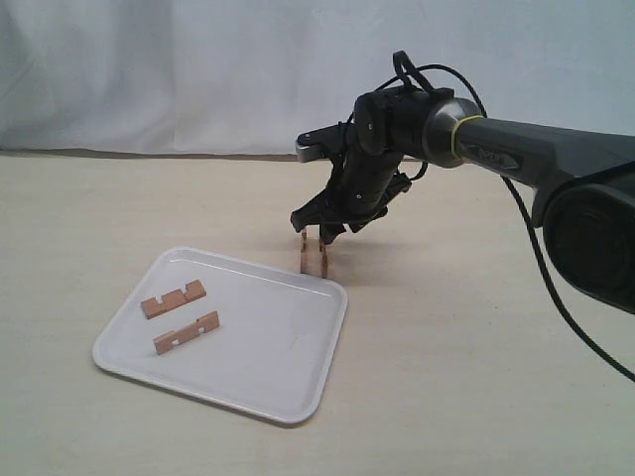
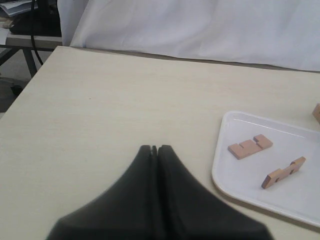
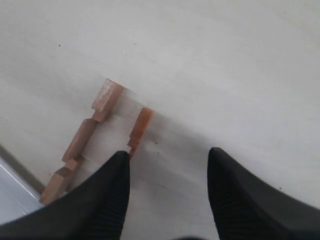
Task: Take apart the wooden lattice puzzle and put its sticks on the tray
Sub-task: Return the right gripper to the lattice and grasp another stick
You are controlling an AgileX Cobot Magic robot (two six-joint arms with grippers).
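The right gripper (image 1: pixel 322 230) hangs released, jaws wide, just above a pair of notched sticks (image 1: pixel 314 256) that stand on edge side by side on the desk (image 1: pixel 476 377), just beside the far corner of the white tray (image 1: pixel 268 342). Inside the tray lie two more, a rear stick (image 1: pixel 173 298) flat and a front stick (image 1: pixel 186 332) on its edge. The lattice puzzle therefore looks fully apart, and only carrying seems left. In the right wrist view one fingertip (image 3: pixel 112 190) sits at the end of the inner stick (image 3: pixel 138 127), while the outer stick (image 3: pixel 82 140) lies outside the jaws on the tray side and the other fingertip is over bare desk. To pick well, the gripper probably needs to shift sideways until a single stick is centred between the pads, then come down low and close across its flat faces. Lifting straight up should keep the neighbouring stick from toppling. The left gripper (image 2: pixel 155 150) is clenched on nothing, over bare desk well apart from the tray.
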